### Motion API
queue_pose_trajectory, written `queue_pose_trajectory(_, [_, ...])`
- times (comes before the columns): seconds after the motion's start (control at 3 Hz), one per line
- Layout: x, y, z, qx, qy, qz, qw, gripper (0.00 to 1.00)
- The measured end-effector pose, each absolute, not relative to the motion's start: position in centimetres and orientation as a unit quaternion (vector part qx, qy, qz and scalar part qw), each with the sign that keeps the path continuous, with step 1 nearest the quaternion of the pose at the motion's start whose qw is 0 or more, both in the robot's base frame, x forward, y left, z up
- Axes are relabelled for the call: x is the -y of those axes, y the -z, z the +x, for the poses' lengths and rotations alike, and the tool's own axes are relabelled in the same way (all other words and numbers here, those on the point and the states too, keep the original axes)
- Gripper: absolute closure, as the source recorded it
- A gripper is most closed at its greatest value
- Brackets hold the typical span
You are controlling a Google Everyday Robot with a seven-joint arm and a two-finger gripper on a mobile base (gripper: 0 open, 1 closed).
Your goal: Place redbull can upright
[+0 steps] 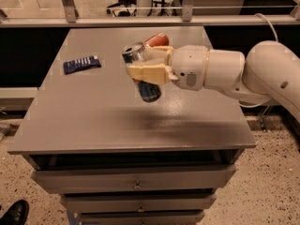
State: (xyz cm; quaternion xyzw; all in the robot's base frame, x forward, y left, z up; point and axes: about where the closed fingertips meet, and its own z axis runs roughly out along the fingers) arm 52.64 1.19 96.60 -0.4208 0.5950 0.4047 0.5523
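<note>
Grey drawer-cabinet top: gripper above centre, arm entering from 3 o'clock, fingers clamped around redbull can; can tilted, silver end toward 11 o'clock, off surface. Orange-red soda can at 12 o'clock; dark-blue packet at 10 o'clock.

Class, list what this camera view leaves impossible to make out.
All in the camera view:
- Redbull can: middle covered by the gripper clamping it, tilted, above the table.
- Orange can: mostly behind the gripper.
- Packet: print too small.
- Shoe: cut by the bottom-left corner.
</note>
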Motion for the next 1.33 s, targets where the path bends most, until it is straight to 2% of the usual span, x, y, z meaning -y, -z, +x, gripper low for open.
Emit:
queue_pose_trajectory(1.0, [0.1, -92.4, 51.8, -0.542, -0.456, -0.400, 0.581, 1.00])
queue_pose_trajectory(1.33, [0.5, -91.3, 51.6, -0.536, -0.460, -0.402, 0.582, 0.85])
